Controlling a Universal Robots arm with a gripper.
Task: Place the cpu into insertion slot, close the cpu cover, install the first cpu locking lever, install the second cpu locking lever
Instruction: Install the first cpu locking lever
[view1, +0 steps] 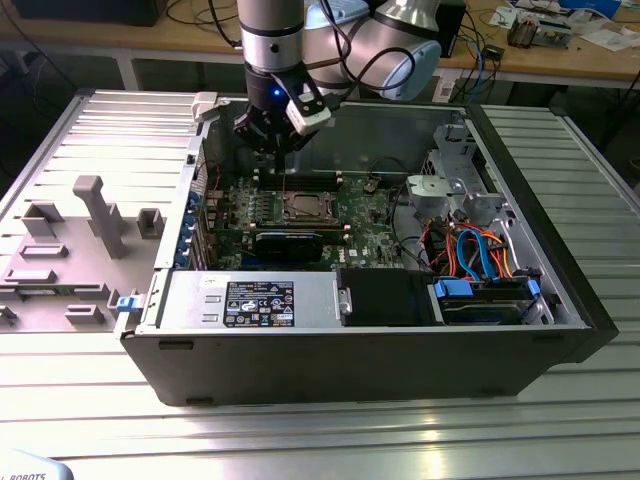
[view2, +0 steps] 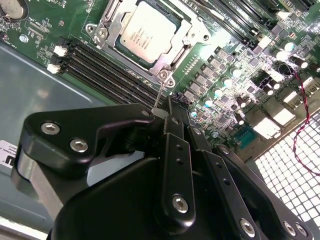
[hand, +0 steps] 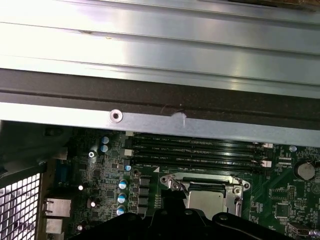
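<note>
cpu (view2: 141, 36) sitting in insertion slot (view2: 112, 22), cpu cover (view2: 172, 59) down; hand (view2: 162, 112) pinching a lever (view2: 159, 95).

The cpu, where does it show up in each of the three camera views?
Exterior view: the cpu sits mid-board in the open case, below the gripper.
Second wrist view: cpu framed by the cpu cover, beyond the gripper.
First wrist view: cpu just past the gripper.
Shared landmark: the black memory slots beside it.
</note>
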